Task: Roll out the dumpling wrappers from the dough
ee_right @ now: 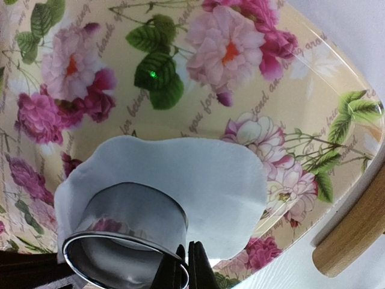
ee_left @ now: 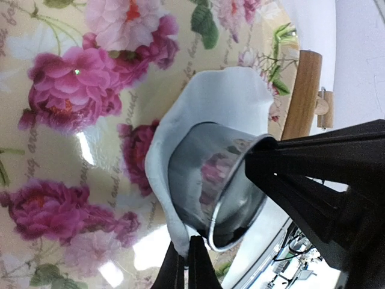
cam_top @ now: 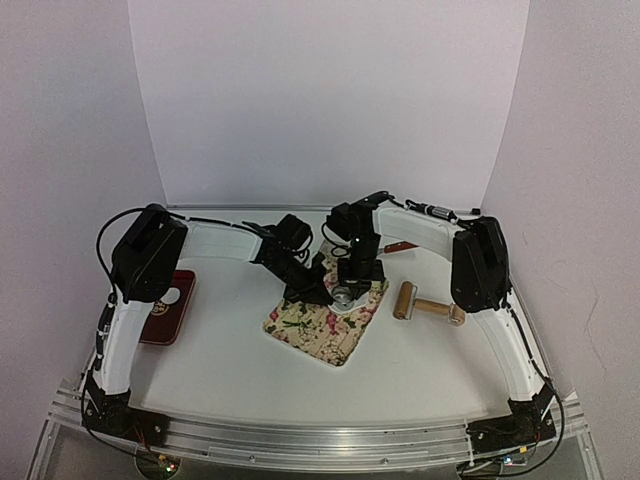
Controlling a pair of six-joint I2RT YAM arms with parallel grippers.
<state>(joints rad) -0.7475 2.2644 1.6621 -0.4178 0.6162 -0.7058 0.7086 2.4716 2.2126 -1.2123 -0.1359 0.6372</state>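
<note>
A white counter (cam_top: pixel 230 360) boxed in by plain white walls carries a floral tray (cam_top: pixel 300 322) at its centre, and both arms reach in over it from either side. On the tray lies the dough (ee_right: pixel 198 180), a thin white sheet with a wavy, uneven edge, spread toward the tray's right half. A metal ring cutter (ee_right: pixel 129 220) stands on the sheet close to one edge, its open mouth tilted a little. The right end effector (ee_right: pixel 185 265) is closed tight, its fingers pinched onto the cutter's thin rim on the side facing the rolling pin. The left end effector (ee_left: pixel 183 265) is fully closed too, its fingertips pressed together right at the sheet's border just beside the cutter. Whether they nip the dough itself cannot be told from here. The two end effectors sit very near each other, with the cutter between them. A wooden rolling pin (cam_top: pixel 425 305) rests on the counter just right of the tray, and a dark red dish (cam_top: pixel 172 305) lies well apart at the left.
</note>
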